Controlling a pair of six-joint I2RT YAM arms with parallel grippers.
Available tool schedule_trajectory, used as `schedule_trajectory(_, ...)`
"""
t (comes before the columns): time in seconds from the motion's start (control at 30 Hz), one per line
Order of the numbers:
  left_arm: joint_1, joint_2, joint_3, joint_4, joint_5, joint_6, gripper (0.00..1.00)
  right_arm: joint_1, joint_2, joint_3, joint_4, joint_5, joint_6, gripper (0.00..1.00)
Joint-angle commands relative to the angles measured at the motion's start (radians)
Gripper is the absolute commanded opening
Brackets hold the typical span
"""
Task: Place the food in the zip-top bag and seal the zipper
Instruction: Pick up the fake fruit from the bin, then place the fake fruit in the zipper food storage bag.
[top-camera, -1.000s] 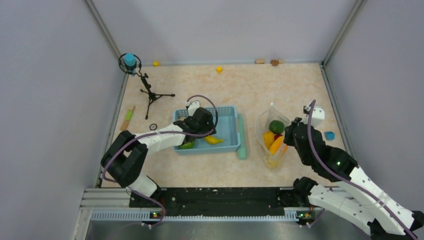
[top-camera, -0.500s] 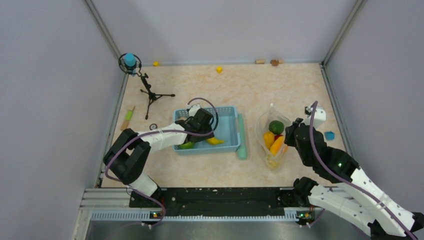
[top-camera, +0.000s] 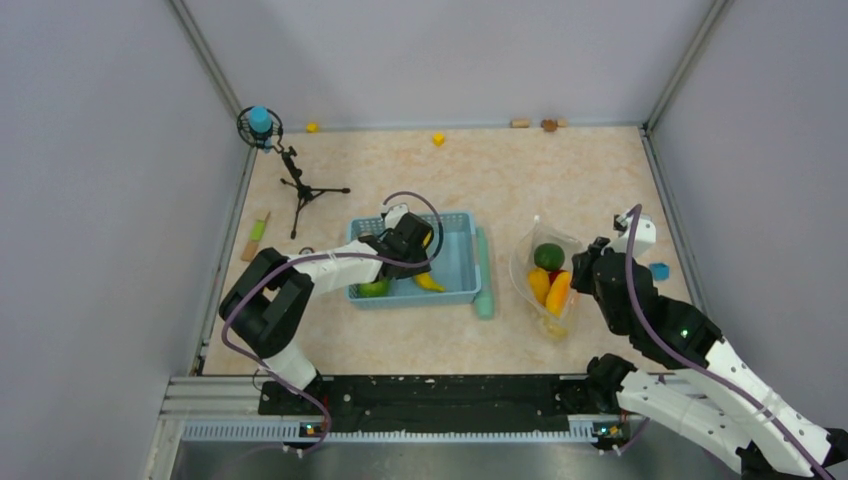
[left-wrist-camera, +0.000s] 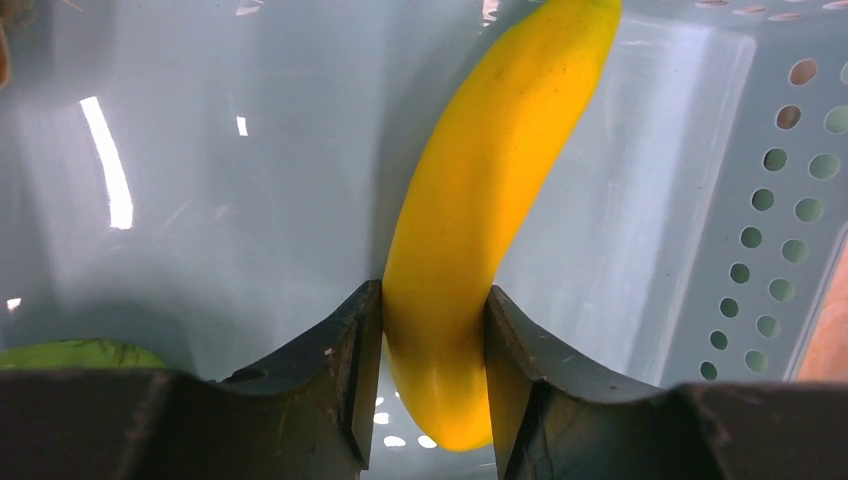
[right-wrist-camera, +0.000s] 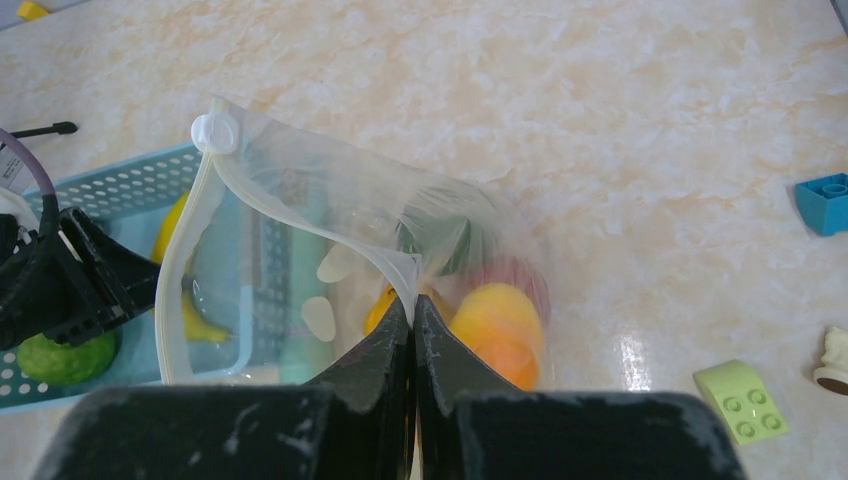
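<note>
left gripper (left-wrist-camera: 432, 296) has closed onto the banana (left-wrist-camera: 500, 150).

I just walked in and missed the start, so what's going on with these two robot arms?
The left gripper is down in the light-blue basket with the yellow banana pinched between its fingers; the banana is not yet lifted out. The right gripper is shut on the zipper rim of the clear zip-top bag, holding its mouth open. The bag already holds a dark green fruit and an orange piece. A light green fruit also sits in the basket.
</note>
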Motion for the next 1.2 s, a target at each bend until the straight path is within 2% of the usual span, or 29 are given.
schedule_trajectory(0.0, 0.001, -0.055, 0.049, 0.018, -0.047, 0.041, 0.19, -0.002, -0.011, -0.005, 0.027, 0.001, 0.004, 0.02)
schedule_trajectory(0.13, 0.001, -0.153, 0.044, 0.033, -0.088, 0.067, 0.12, -0.002, -0.011, -0.005, 0.028, 0.002, 0.005, 0.02)
schedule_trajectory(0.17, 0.001, -0.184, 0.038, 0.050, -0.092, 0.075, 0.08, -0.003, -0.009, -0.005, 0.027, 0.002, 0.004, 0.02)
schedule_trajectory(0.2, 0.001, -0.215, 0.030, 0.069, -0.087, 0.081, 0.00, -0.003, -0.009, -0.004, 0.027, 0.002, 0.005, 0.02)
schedule_trajectory(0.3, -0.002, -0.321, -0.026, 0.195, -0.017, 0.090, 0.00, -0.001, -0.008, -0.003, 0.027, 0.006, 0.004, 0.02)
schedule_trajectory(0.43, -0.026, -0.433, -0.118, 0.460, 0.097, 0.130, 0.00, -0.003, -0.009, -0.002, 0.027, -0.003, 0.006, 0.02)
schedule_trajectory(0.53, -0.073, -0.476, -0.106, 0.503, 0.087, 0.182, 0.00, -0.003, -0.009, -0.002, 0.027, -0.003, 0.004, 0.02)
schedule_trajectory(0.8, -0.273, -0.448, 0.011, 0.536, 0.004, 0.342, 0.00, -0.003, -0.012, -0.003, 0.035, -0.014, 0.002, 0.02)
schedule_trajectory(1.17, -0.391, -0.320, 0.153, 0.540, -0.024, 0.386, 0.00, -0.003, -0.008, -0.007, 0.047, -0.032, -0.005, 0.02)
